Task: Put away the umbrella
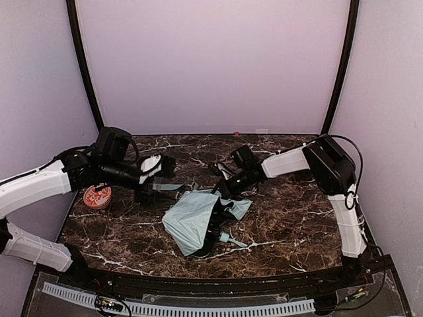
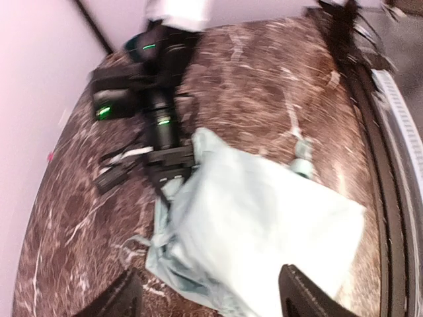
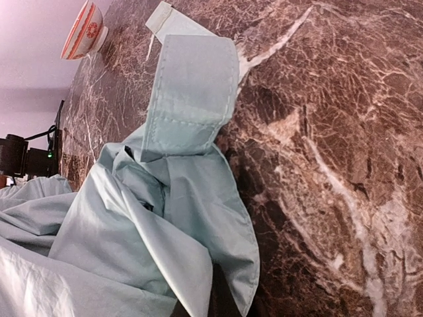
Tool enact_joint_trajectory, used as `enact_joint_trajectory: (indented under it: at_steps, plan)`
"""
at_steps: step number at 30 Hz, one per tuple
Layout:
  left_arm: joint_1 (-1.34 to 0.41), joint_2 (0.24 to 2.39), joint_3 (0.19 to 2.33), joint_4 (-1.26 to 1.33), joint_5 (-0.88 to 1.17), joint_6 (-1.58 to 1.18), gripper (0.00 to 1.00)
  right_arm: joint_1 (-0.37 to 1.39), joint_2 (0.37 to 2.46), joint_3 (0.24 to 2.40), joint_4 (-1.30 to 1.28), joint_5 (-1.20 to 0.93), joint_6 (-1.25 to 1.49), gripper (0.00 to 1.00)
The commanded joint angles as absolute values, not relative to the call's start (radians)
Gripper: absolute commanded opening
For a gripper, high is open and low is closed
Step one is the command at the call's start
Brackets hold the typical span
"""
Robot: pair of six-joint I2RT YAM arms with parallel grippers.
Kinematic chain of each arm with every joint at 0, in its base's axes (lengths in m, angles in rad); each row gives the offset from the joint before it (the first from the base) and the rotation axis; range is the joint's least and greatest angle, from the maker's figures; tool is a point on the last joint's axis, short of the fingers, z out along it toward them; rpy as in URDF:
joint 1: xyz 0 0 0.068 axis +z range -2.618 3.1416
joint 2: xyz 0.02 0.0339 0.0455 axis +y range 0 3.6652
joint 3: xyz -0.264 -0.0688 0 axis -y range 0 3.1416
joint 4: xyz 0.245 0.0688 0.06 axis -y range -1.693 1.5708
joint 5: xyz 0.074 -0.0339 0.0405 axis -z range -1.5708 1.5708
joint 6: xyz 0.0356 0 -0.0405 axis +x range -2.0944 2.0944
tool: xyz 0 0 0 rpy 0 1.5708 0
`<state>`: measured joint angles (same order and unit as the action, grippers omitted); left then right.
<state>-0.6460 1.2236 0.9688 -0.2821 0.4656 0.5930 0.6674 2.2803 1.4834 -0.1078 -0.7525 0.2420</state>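
The mint-green umbrella (image 1: 190,221) lies partly collapsed at the table's middle, with its small handle (image 1: 229,238) toward the near edge. Its fabric strap (image 3: 192,92) lies flat on the marble, pointing to the left. My right gripper (image 1: 225,188) is at the canopy's far edge and is shut on the fabric. The fabric drapes over its fingers in the right wrist view. It also shows in the left wrist view (image 2: 170,162). My left gripper (image 2: 211,300) is open and hovers over the canopy (image 2: 264,224), its fingertips (image 2: 307,297) on either side and holding nothing.
A red-and-white bowl (image 1: 97,196) stands at the table's left edge, under my left arm, and shows in the right wrist view (image 3: 82,30). The brown marble table (image 1: 297,218) ends in a black rail at the near edge (image 1: 218,281).
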Motion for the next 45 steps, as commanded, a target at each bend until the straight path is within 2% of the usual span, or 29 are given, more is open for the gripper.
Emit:
enact_joint_trajectory:
  at_steps: [1,5,8,11,13,14,15,20,21,26,30,35,38,45]
  plan:
    - [-0.775,1.132,0.87,-0.544,0.527,0.93,0.78,0.66,2.33,1.491,-0.257,-0.692,0.217,0.0]
    - [-0.852,1.148,0.829,-0.483,0.498,1.008,0.91,0.659,2.313,1.483,-0.231,-0.697,0.24,0.0]
    - [-0.881,1.21,0.796,-0.427,0.45,1.082,0.97,0.661,2.315,1.5,-0.237,-0.707,0.253,0.0]
    - [-0.895,1.272,0.774,-0.305,0.351,1.099,0.99,0.666,2.317,1.5,-0.224,-0.712,0.272,0.0]
    - [-0.897,1.295,0.749,-0.177,0.311,1.11,0.95,0.671,2.322,1.511,-0.235,-0.71,0.272,0.0]
    - [-0.897,1.305,0.739,-0.128,0.3,1.114,0.89,0.675,2.322,1.514,-0.238,-0.712,0.276,0.0]
    - [-0.897,1.317,0.739,-0.102,0.292,1.119,0.79,0.68,2.322,1.512,-0.232,-0.717,0.281,0.0]
    - [-0.899,1.336,0.772,-0.084,0.318,1.09,0.07,0.72,2.337,1.552,-0.246,-0.75,0.282,0.0]
    - [-0.899,1.332,0.781,-0.068,0.336,1.062,0.0,0.727,2.341,1.568,-0.254,-0.754,0.282,0.0]
    - [-0.897,1.361,0.853,0.053,0.363,0.797,0.0,0.769,2.366,1.625,-0.255,-0.821,0.283,0.0]
    - [-0.873,1.451,0.916,0.103,0.274,0.658,0.0,0.794,2.359,1.643,-0.268,-0.898,0.252,0.0]
    - [-0.801,1.564,0.949,0.077,0.214,0.581,0.0,0.798,2.348,1.613,-0.283,-0.945,0.212,0.0]
    - [-0.78,1.623,0.939,0.041,0.203,0.554,0.0,0.792,2.348,1.582,-0.208,-0.963,0.258,0.01]
    - [-0.746,1.704,0.875,0.001,0.257,0.527,0.0,0.728,2.309,1.514,-0.056,-0.943,0.465,0.18]
